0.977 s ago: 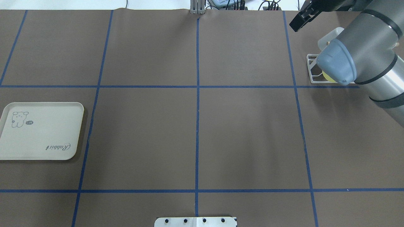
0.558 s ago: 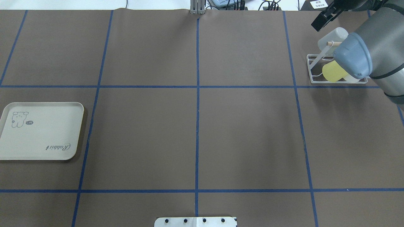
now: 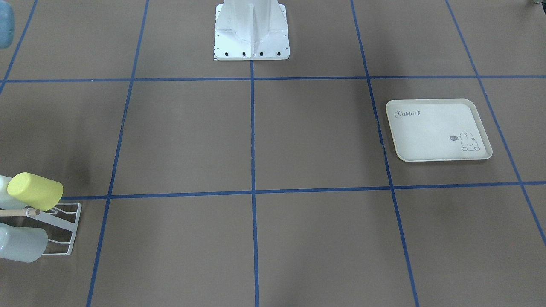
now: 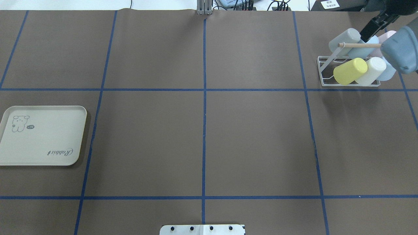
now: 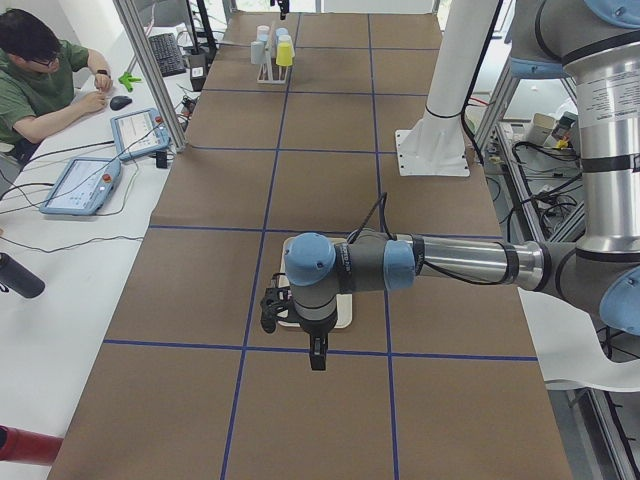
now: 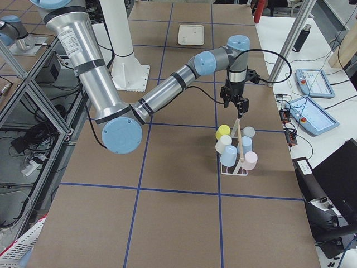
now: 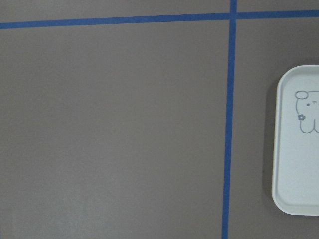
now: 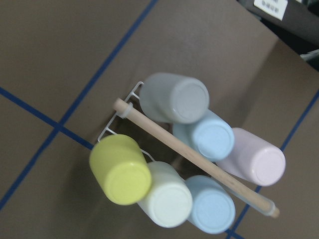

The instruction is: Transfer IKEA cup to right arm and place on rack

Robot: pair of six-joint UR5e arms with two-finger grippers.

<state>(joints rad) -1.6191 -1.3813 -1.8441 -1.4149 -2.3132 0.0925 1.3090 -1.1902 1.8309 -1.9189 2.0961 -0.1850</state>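
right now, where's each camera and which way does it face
Front-facing: across the table, looking down toward the robot's base; rack lower left.
Overhead: behind the robot, looking forward; right arm upper right.
Exterior left: robot's left table end; left arm near, partly hiding the tray.
Exterior right: opposite end; right arm near, right pincer above the rack.
Left wrist: faces down at table and tray; no body.
Right wrist: faces down on the rack; no body.
Shared: front-facing and overhead both show the yellow cup.
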